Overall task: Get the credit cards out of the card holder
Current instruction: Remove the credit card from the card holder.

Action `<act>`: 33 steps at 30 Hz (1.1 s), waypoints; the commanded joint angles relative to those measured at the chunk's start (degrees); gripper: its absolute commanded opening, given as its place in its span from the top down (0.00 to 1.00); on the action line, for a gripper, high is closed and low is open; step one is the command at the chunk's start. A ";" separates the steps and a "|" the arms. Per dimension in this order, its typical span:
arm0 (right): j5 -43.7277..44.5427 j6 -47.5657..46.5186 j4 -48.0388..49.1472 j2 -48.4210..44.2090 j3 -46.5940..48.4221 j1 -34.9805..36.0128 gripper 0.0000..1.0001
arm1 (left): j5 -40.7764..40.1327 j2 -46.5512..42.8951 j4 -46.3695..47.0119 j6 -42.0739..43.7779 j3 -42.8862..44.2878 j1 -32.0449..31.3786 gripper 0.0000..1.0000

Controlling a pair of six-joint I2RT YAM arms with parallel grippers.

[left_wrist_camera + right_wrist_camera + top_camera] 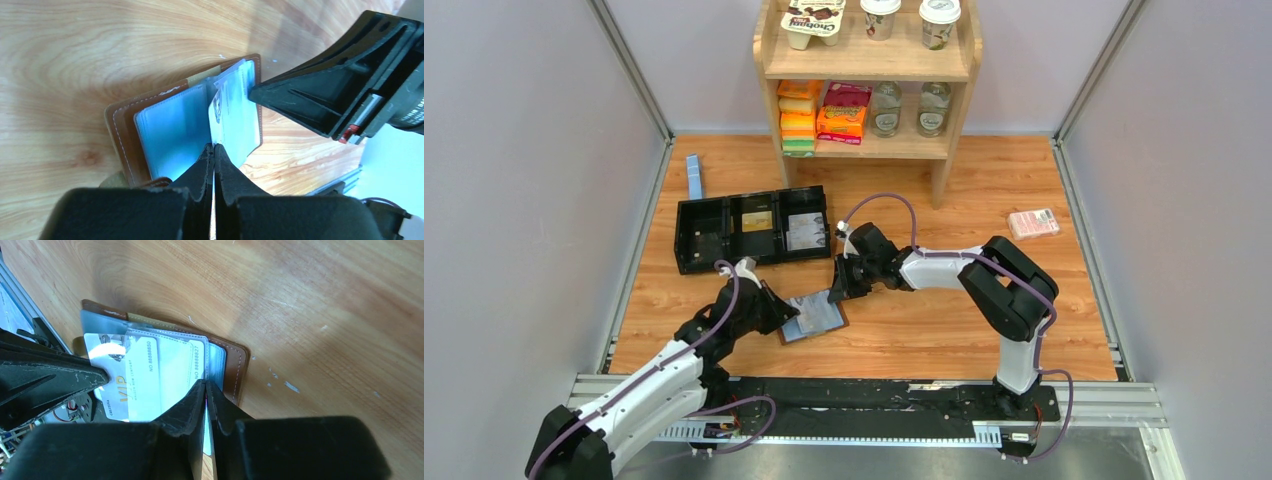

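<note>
The card holder [816, 316] lies open on the bench [944, 330] between my arms. My left end effector [214, 150] is pinched together on the exposed end of a credit card, pulling it out, I judge. My right end effector [205, 386] is pinched together on the holder's clear inner leaf, apparently anchoring it.

left arm [646, 392] and right arm [939, 268]: white tubular links joined by bulky matte black joint housings, with a thin purple cable [880, 198] looping along each. the wedge-shaped black fingers [185, 410] show pale scuffs along their edges. a small red tab [351, 131] sits in one black housing.
</note>
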 commanded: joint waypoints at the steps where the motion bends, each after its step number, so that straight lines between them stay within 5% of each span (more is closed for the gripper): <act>1: 6.55 -2.45 -6.87 3.99 -1.64 0.02 0.86 | -5.40 0.39 -13.67 5.38 4.63 -0.25 1.00; 21: 6.64 -6.22 -8.54 -3.82 -0.23 0.02 0.81 | -10.79 2.50 -28.62 26.46 21.25 -0.25 1.00; 29: 3.22 -15.26 -5.73 -19.19 -1.72 0.02 0.51 | 3.44 0.75 -27.13 45.26 30.29 -0.25 1.00; 33: -0.29 -21.42 -3.44 -28.51 -3.22 0.11 0.39 | 17.56 1.01 -27.30 54.69 34.95 -0.25 1.00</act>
